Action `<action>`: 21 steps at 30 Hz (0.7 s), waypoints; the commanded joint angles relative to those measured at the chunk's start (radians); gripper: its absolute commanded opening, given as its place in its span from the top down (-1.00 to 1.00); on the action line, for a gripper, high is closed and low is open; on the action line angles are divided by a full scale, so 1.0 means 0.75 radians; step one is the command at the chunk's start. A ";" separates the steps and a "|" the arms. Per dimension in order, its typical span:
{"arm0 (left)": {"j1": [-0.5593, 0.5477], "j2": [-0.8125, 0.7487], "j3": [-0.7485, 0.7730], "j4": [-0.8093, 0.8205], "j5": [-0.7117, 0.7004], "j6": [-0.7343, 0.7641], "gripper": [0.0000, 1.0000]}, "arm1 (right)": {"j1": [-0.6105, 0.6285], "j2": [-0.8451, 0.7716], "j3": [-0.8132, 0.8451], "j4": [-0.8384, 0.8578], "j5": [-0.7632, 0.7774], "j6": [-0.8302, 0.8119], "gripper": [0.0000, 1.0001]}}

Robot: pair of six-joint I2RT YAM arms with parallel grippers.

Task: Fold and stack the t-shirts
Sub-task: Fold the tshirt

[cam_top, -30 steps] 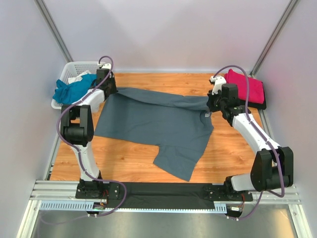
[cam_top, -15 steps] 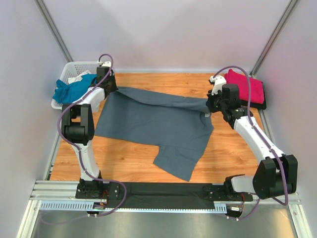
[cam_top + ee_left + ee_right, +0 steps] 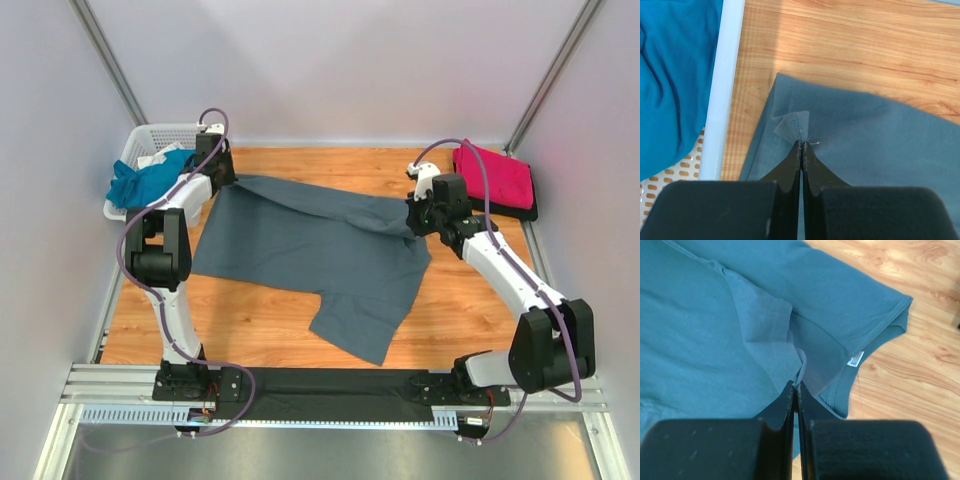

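- left gripper [image 3: 801, 142], clenched, pinches a small peak of hem at the far left corner of the large dark slate-grey cotton t-shirt [image 3: 320, 250]. the pinch is lifted off the wood, close to the basket's rim.
- right gripper [image 3: 795, 385], also clenched, bites a bunched fold of this grey t-shirt by the collar, on its far right side. a small white printed label [image 3: 856, 358] shows at the neck opening, just right of the fingers.
- the grey t-shirt lies spread over the middle of the counter, mostly flat. its far edge is drawn into a low ridge that runs between the two grippers. a narrower flap reaches toward the near edge, right of centre.
- the folded magenta-pink cotton t-shirt [image 3: 495, 178] is a neat rectangle at the far right corner of the counter, apart from the grey one. a dark strip shows along its near and right edges; what it is cannot be told. the right arm's purple cable loops in front of it.
- the crumpled teal-blue cotton t-shirt [image 3: 140, 180] sits in the white plastic lattice basket [image 3: 150, 135] at the far left corner and bulges over the near rim. in the left wrist view it fills the space left of the white rim.
- the light wood-grain counter [image 3: 260, 315] shows bare around the grey t-shirt on every side.
- both arms reach forward from a metal rail [image 3: 100, 385] at the near edge, the left toward the basket corner, the right toward the pink t-shirt's corner.
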 commanded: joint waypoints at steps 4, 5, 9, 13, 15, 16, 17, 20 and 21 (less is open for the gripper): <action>0.012 0.025 0.068 -0.003 -0.024 0.018 1.00 | 0.038 0.034 -0.008 -0.039 0.014 0.003 0.99; 0.012 0.025 0.066 -0.003 -0.026 0.016 1.00 | 0.040 0.042 -0.004 -0.047 0.016 0.007 0.99; 0.014 0.029 0.072 -0.009 -0.045 0.016 1.00 | 0.056 0.062 -0.015 -0.073 -0.003 0.017 0.99; 0.014 0.037 0.088 -0.035 -0.080 0.012 1.00 | 0.070 0.083 -0.017 -0.096 -0.025 0.027 0.99; 0.012 0.033 0.086 -0.040 -0.084 0.012 1.00 | 0.081 0.097 -0.017 -0.098 -0.025 0.027 0.99; 0.012 0.035 0.084 -0.040 -0.084 0.014 1.00 | 0.087 0.109 -0.017 -0.102 -0.021 0.025 0.99; 0.012 0.035 0.084 -0.040 -0.082 0.022 1.00 | 0.089 0.116 -0.015 -0.106 -0.019 0.027 0.99; 0.012 0.029 0.080 -0.044 -0.078 0.047 1.00 | 0.103 0.138 -0.004 -0.122 -0.019 0.029 0.99; 0.012 0.027 0.074 -0.044 -0.078 0.055 1.00 | 0.111 0.144 -0.002 -0.123 -0.019 0.031 0.99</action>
